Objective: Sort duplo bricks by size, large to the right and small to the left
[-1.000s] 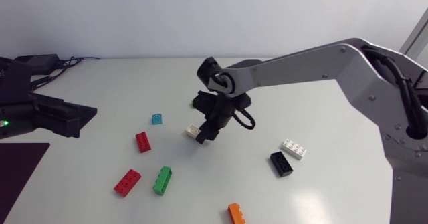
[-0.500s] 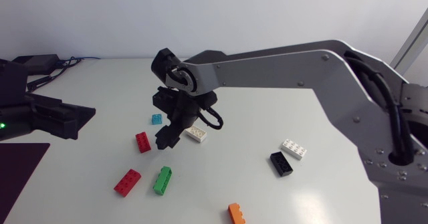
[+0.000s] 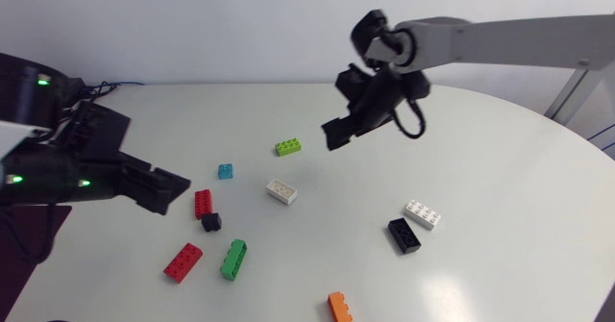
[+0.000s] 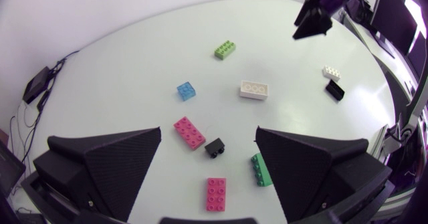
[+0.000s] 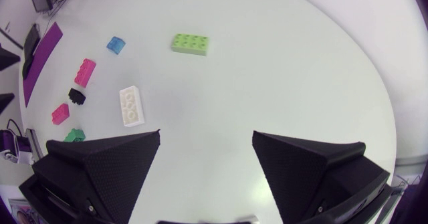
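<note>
No readable writing was found.
No text, number, label or sign could be made out on the table (image 3: 480,149) or the bricks; any marks on the studs of the white brick (image 4: 254,89) were too small to be read.

Robot lab: left arm (image 3: 58,173), right arm (image 3: 500,36) at white table (image 3: 480,168).

On table (image 3: 500,159): far brick (image 3: 288,147) lies behind centre brick (image 3: 282,191). Left of both, rear-left brick (image 3: 226,171); before it, mid-left brick (image 3: 205,204) with stub brick (image 3: 210,222) just beside. Further forward, front-left brick (image 3: 183,261) near neighbour brick (image 3: 233,259). Right: outer brick (image 3: 421,213) just behind inner brick (image 3: 405,235). Edge brick (image 3: 339,307) alone at front.
</note>
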You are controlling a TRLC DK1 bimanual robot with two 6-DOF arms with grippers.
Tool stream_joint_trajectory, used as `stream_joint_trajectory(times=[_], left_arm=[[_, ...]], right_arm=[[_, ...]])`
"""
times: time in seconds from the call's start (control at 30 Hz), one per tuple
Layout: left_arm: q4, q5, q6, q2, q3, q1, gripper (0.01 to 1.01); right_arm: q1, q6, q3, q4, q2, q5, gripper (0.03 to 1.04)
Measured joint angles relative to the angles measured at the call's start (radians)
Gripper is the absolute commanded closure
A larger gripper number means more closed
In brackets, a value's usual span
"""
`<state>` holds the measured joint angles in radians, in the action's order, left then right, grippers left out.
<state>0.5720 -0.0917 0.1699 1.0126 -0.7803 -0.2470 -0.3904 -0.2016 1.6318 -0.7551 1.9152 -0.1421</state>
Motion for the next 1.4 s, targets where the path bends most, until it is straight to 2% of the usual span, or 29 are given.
stream_joint_trajectory(times=[0.1, 0.23, 0.43, 0.47, 0.5, 0.53, 0.6, 0.67, 0.8, 1.13, 1.27, 1.3, 1.33, 1.37, 1.4], left_arm=[[-0.055, -0.003, -0.006, 0.131, -0.014, -0.062, 0.046], [-0.122, 0.002, -0.017, 0.282, -0.063, -0.104, 0.046], [-0.266, 0.169, -0.04, 0.522, -0.158, -0.16, 0.049], [-0.274, 0.183, -0.039, 0.563, -0.175, -0.162, 0.08], [-0.274, 0.192, -0.037, 0.604, -0.194, -0.162, 0.166], [-0.273, 0.202, -0.032, 0.645, -0.214, -0.161, 0.275], [-0.245, 0.204, -0.028, 0.711, -0.252, -0.152, 0.587], [-0.232, 0.204, -0.028, 0.764, -0.286, -0.142, 0.659], [-0.234, 0.204, -0.023, 0.787, -0.301, -0.136, 0.698], [-0.301, 0.189, 0.003, 0.868, -0.34, -0.202, 0.716], [-0.303, 0.143, 0.013, 0.897, -0.359, -0.214, 0.684], [-0.302, 0.13, 0.013, 0.899, -0.362, -0.215, 0.597], [-0.293, 0.119, 0.013, 0.899, -0.37, -0.217, 0.431], [-0.283, 0.114, 0.013, 0.899, -0.379, -0.219, 0.193], [-0.274, 0.106, 0.013, 0.899, -0.39, -0.221, 0.044]], right_arm=[[0.066, 0.0, -0.069, 0.001, -0.092, -0.012, 0.06], [0.103, 0.0, -0.159, 0.013, -0.169, -0.025, 0.06], [0.123, 0.0, -0.276, 0.036, -0.216, -0.039, 0.06], [0.128, 0.0, -0.291, 0.041, -0.225, -0.039, 0.06], [0.131, 0.0, -0.303, 0.045, -0.234, -0.039, 0.06], [0.138, 0.0, -0.315, 0.051, -0.246, -0.04, 0.06], [0.149, 0.0, -0.328, 0.059, -0.262, -0.042, 0.06], [0.158, 0.0, -0.331, 0.061, -0.272, -0.042, 0.06], [0.173, -0.001, -0.346, 0.081, -0.282, -0.042, 0.06], [0.194, -0.006, -0.397, 0.096, -0.3, -0.068, 0.06], [0.211, -0.019, -0.402, 0.097, -0.317, -0.068, 0.06], [0.216, -0.023, -0.402, 0.097, -0.32, -0.068, 0.06], [0.219, -0.024, -0.402, 0.097, -0.322, -0.068, 0.06], [0.221, -0.024, -0.402, 0.098, -0.323, -0.068, 0.06], [0.222, -0.026, -0.404, 0.1, -0.323, -0.068, 0.06]])
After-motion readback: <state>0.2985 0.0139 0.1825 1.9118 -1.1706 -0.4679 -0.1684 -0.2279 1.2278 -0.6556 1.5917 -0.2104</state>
